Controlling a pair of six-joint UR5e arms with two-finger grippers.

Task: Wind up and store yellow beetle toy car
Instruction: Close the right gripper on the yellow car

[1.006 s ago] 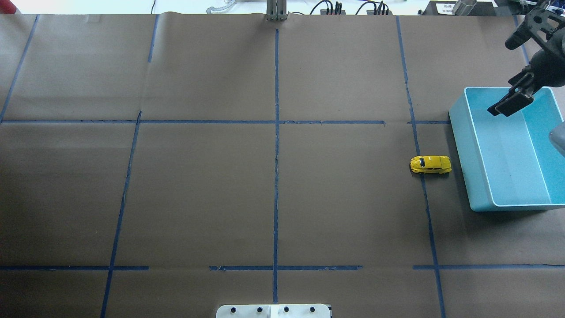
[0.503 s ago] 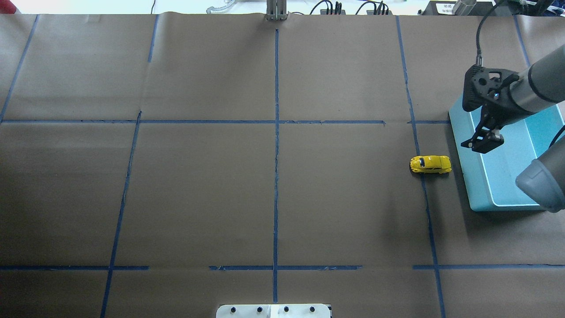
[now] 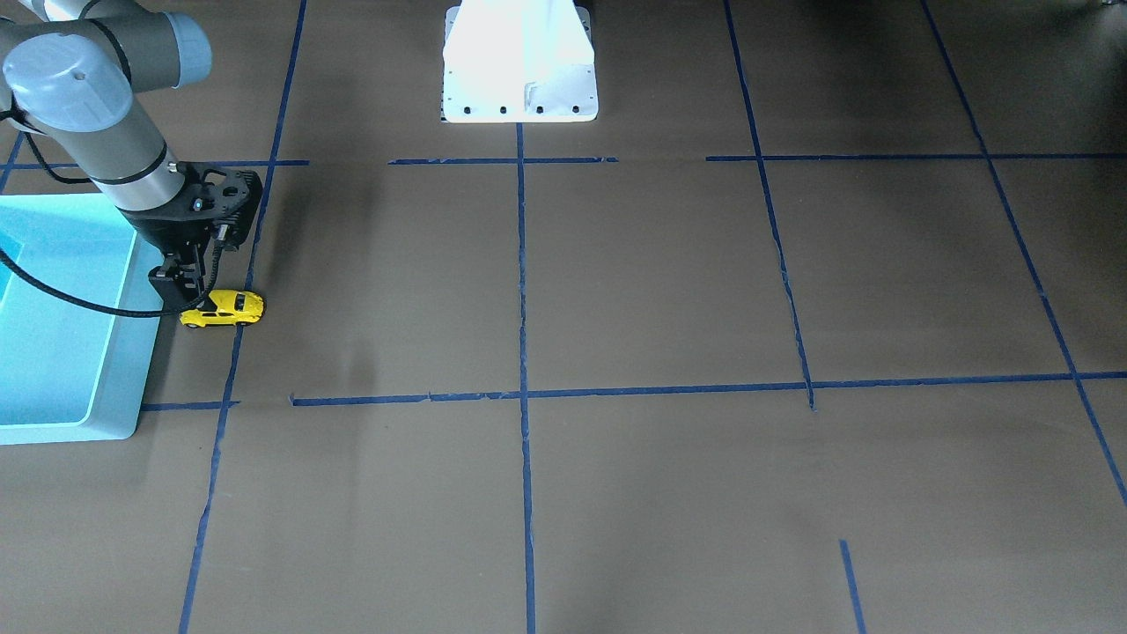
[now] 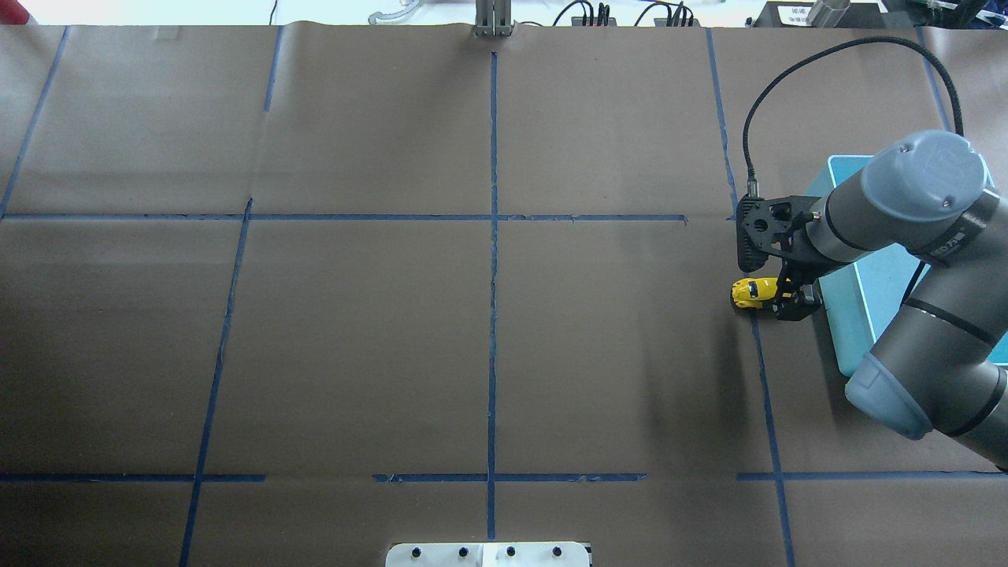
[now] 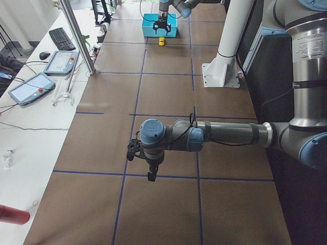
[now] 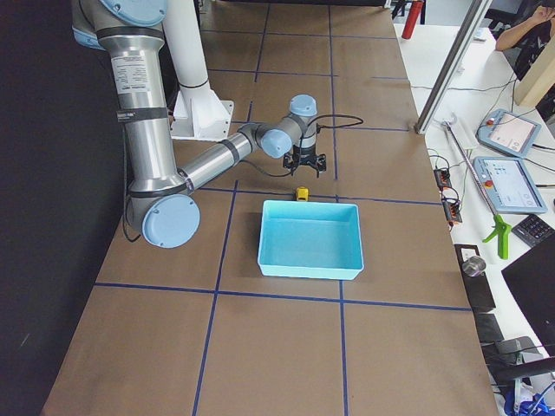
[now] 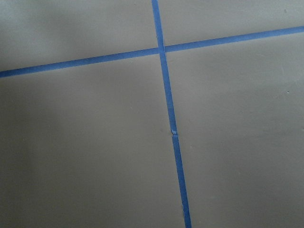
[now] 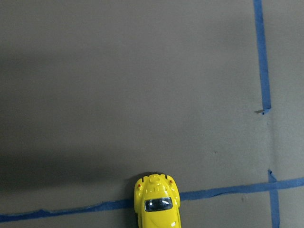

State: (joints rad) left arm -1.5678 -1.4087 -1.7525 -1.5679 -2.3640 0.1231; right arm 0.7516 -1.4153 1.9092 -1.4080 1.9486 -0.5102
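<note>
The yellow beetle toy car (image 4: 752,291) stands on the brown paper just left of the light blue bin (image 4: 844,335). In the front-facing view the car (image 3: 227,310) lies right of the bin (image 3: 141,352). My right gripper (image 4: 791,293) is low over the bin-side end of the car, open. The right wrist view shows the car (image 8: 156,206) at its bottom edge, on a blue tape line. My left gripper (image 5: 150,173) hangs over bare paper far from the car; I cannot tell if it is open or shut.
The bin (image 6: 308,204) holds nothing. Blue tape lines (image 4: 493,260) cross the paper in a grid. The white robot base (image 3: 519,62) stands at the table's near edge. Tablets and cables (image 6: 512,165) lie along the far edge.
My right arm has swung from over the bin, left and down, toward the car. The car has not moved.
</note>
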